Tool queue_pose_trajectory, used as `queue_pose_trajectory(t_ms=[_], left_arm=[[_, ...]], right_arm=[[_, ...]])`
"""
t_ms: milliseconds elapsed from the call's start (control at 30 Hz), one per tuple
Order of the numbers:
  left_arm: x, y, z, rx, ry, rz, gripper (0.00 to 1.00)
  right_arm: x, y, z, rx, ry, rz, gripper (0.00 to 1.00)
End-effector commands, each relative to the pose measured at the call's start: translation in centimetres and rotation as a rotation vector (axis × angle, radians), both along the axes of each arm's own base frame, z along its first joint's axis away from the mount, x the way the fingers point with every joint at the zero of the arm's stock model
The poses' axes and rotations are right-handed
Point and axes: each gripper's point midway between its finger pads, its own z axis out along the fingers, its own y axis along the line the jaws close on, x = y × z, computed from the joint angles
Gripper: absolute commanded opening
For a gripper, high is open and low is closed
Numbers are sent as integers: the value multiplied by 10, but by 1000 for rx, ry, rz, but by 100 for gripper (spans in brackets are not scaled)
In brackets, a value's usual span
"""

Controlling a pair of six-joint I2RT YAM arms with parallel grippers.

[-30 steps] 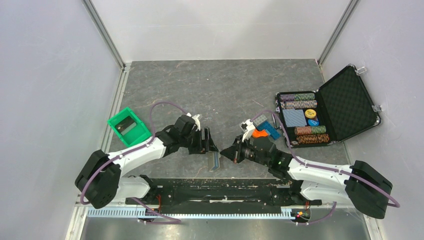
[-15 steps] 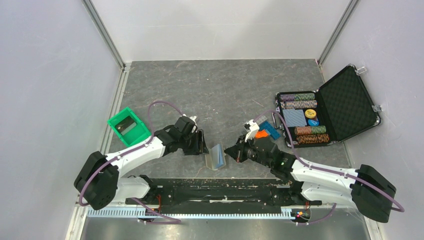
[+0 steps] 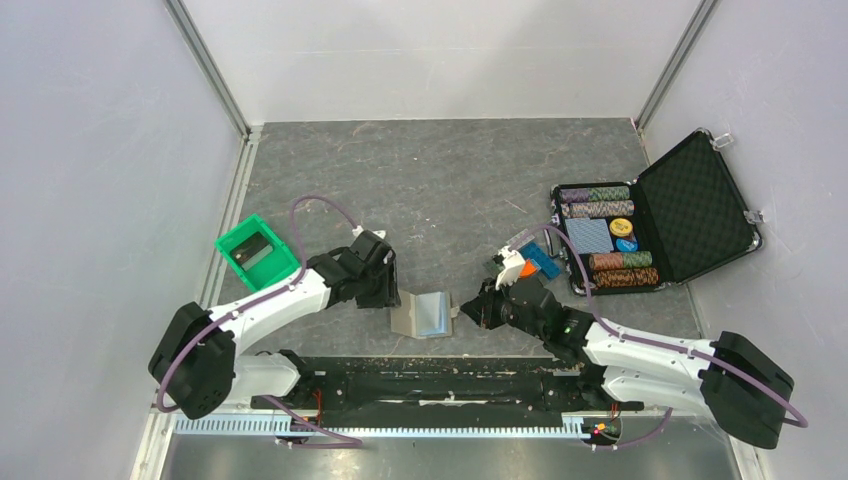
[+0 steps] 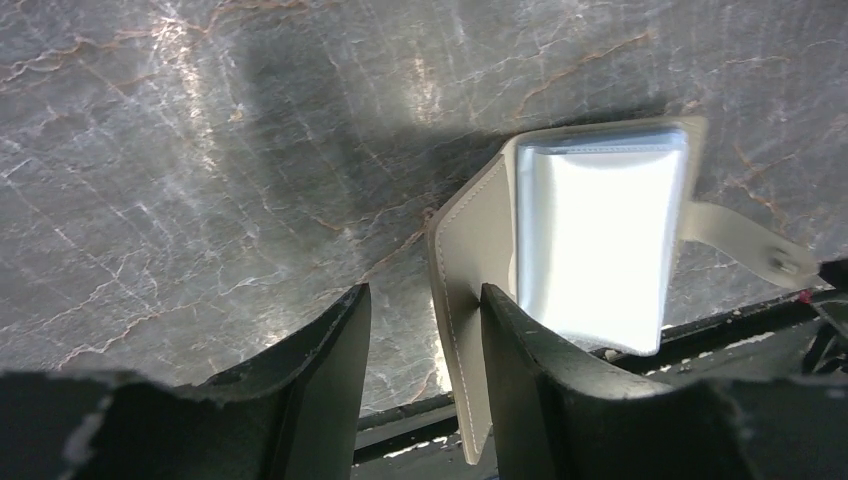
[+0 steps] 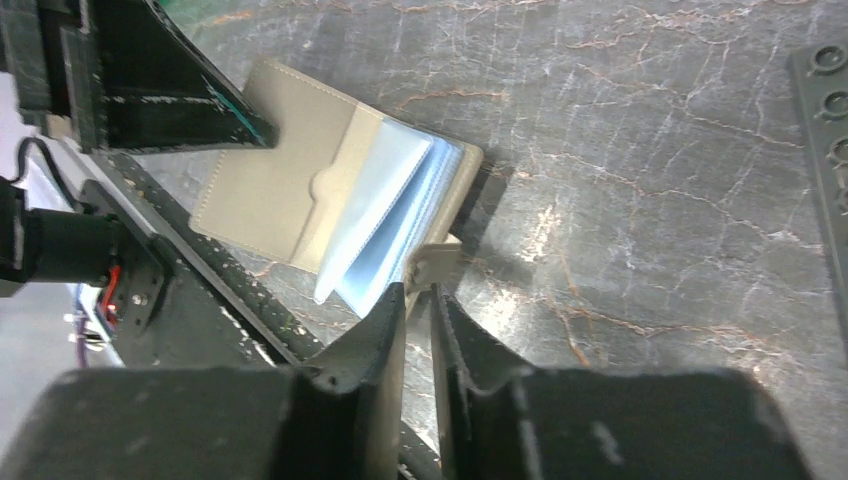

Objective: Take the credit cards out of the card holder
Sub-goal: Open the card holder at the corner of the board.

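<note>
Taupe card holder (image 3: 425, 315) lies spread open, silvery sleeves up, on the table (image 3: 450, 180), lower centre of the top view. Right gripper (image 5: 418, 300) nearly closed, pinching its strap (image 5: 437, 262). Left gripper (image 4: 425, 330) narrowly apart, straddling the left cover edge.

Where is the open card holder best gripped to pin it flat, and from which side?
Grip the closing tab sticking out of the card holder toward the right arm, from that side: it is thin, flat, clear of the sleeves.
</note>
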Motion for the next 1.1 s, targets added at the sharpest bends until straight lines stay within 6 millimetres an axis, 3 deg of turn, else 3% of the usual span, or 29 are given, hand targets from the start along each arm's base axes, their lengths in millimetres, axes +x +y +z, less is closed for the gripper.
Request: queue_pose_trajectory(t_ms=[0,167,267,433,600,833,1067], left_arm=[[7,-12,10,-31,-28,-49,51],[3,-21,4,-82,-8,-61,44],[1,-20,3,-87,-9,-60,40],[-1,-18,-1,-87,-13,-60,34],[-6,-29,-3,-168,-2,-59,25],[-5,-45,-6,-253,37,-33,20],[-7,-43,-17,-236,63,-4,26]], right_arm=[[9,0,14,-9,-26,-21,24],[13,4,37,4,-46,-21,38],[14,7,46,22,-53,-18,41],[10,21,49,72,-30,25,43],[2,38,46,123,13,87,49],[-4,45,28,115,55,132,48],[-3,32,-4,26,87,88,45]])
